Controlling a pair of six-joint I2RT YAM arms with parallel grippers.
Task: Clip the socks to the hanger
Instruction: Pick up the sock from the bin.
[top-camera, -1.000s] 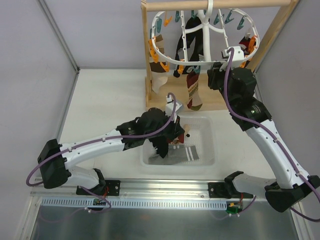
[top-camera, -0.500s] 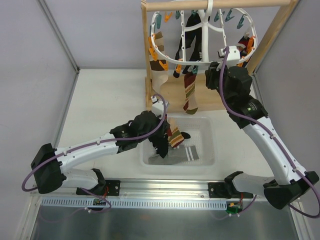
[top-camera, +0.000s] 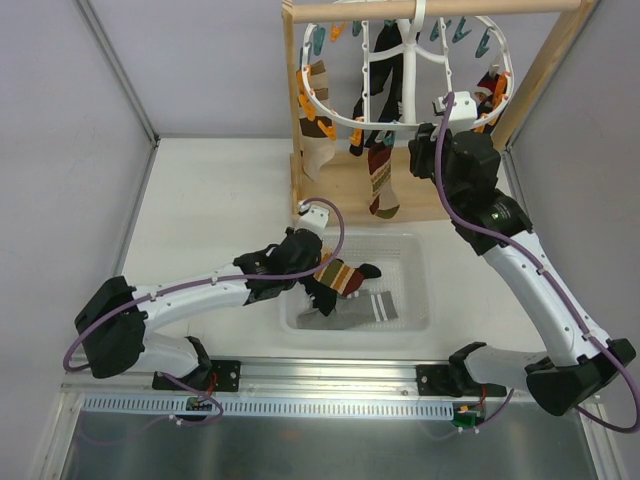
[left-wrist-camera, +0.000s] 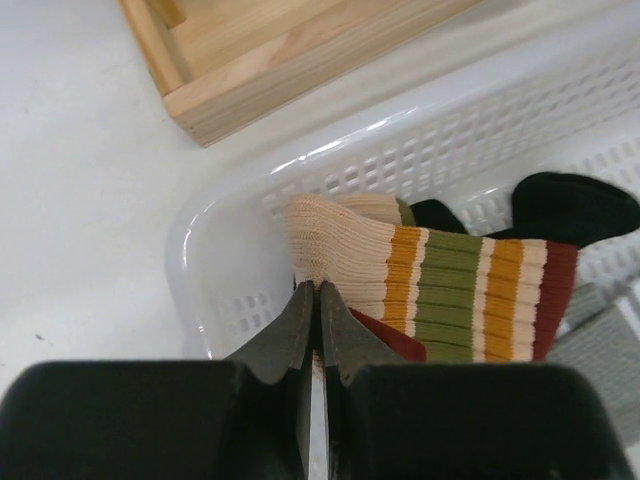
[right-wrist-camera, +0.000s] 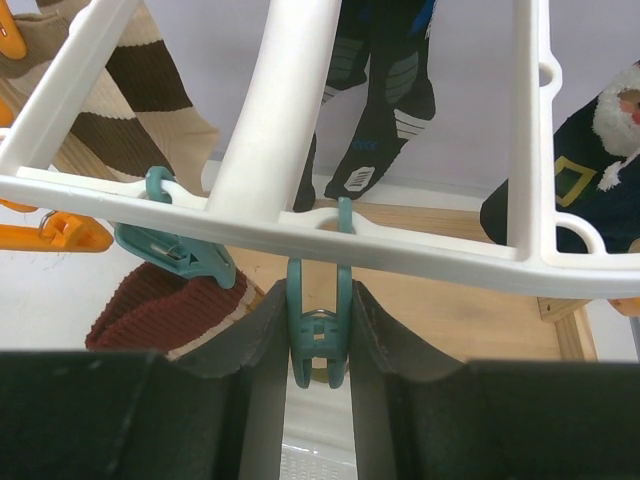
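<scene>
Striped sock (left-wrist-camera: 470, 290) looked soft, light, limp. Left tool (left-wrist-camera: 318, 300) pinched cream foot: sound hold. Right tool (right-wrist-camera: 318, 300) gripped teal clothespin (right-wrist-camera: 318, 345) on hanger (right-wrist-camera: 420, 255).

Grey sock (left-wrist-camera: 600, 345) mostly beyond frame edge

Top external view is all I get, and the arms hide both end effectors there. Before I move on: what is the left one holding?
Observer: The left end effector is shut on the cream foot of the striped sock, above a corner of the white basket.
Operator: And the other arm?
Observer: The right end effector is closed on a teal clothespin hanging from a white bar of the hanger; nothing hangs from that pin.
</scene>
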